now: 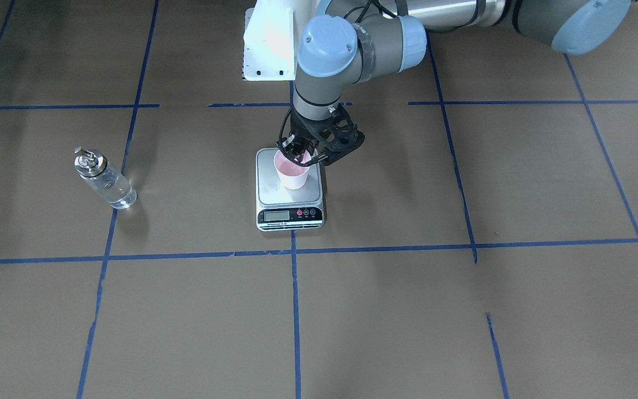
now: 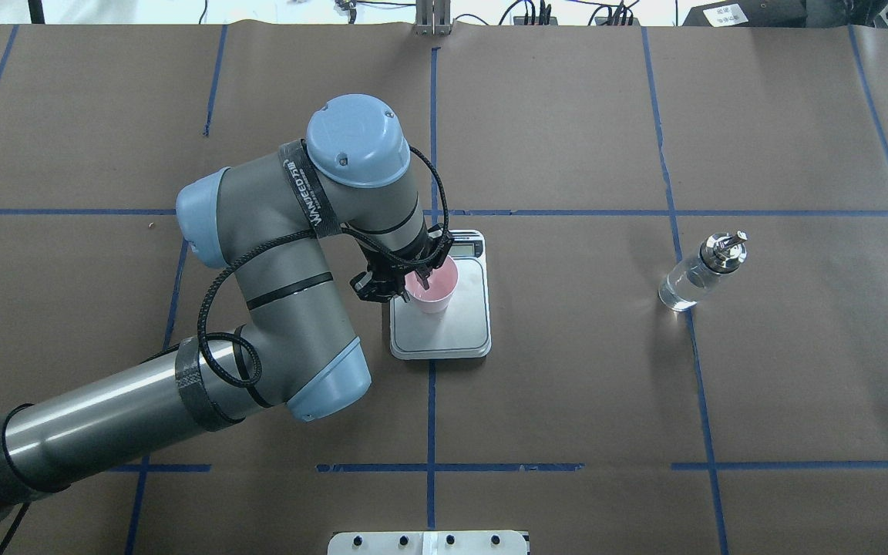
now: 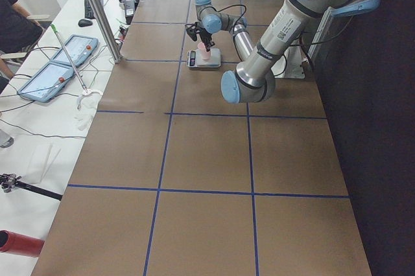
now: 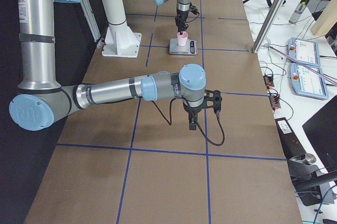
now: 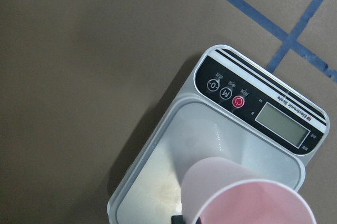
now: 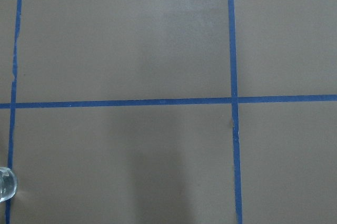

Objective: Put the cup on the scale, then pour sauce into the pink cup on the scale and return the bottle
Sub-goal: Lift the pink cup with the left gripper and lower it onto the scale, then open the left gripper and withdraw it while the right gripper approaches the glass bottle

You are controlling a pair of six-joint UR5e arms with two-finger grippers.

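My left gripper [image 1: 307, 159] straddles the rim of the cup [image 1: 292, 176] to seat it on the scale [image 1: 274, 192]; clenched or released, I cannot tell; the bottle [image 1: 106, 178] stands well apart.

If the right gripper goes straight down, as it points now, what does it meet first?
Probably the bare brown table: the right gripper points down, and its wrist view shows only paper and blue tape below. The bottle sits at that view's left edge, off the line.
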